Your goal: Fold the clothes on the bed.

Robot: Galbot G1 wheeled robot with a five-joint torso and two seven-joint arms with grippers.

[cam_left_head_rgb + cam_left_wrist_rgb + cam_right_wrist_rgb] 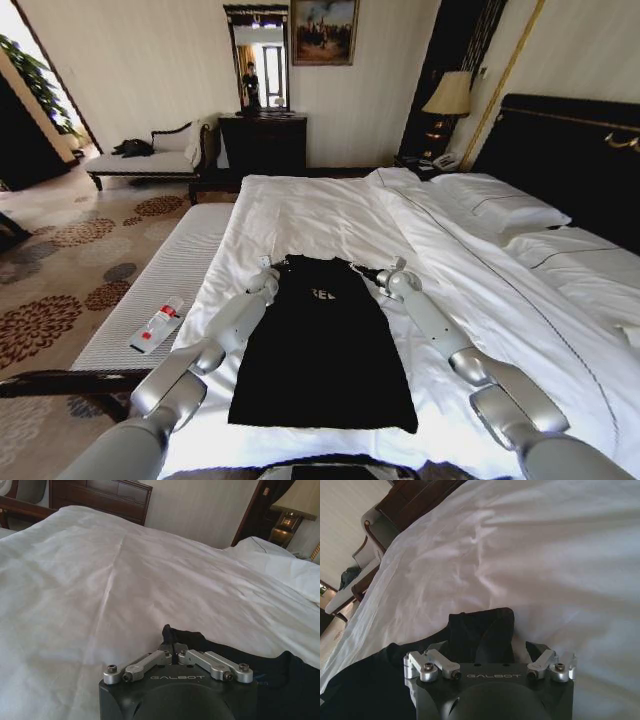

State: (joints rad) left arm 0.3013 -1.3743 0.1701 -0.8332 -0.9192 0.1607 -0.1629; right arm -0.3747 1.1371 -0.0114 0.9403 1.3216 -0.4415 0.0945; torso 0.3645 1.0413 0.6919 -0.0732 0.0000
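Black T-shirt [322, 345] lies flat on the white bed [470, 300] directly before me, its sides folded in to make a long narrow strip, hem nearest me and collar end farthest. White lettering shows partly near the far end. My left gripper [268, 277] is at the far left corner of the shirt, clenched on a pinch of the black cloth. My right gripper [383, 277] is at the far right corner, still wide open and closing on a raised fold of the shirt. Beyond lie smooth white sheets, pillows [500, 213] to the right and a dark headboard [560, 150].
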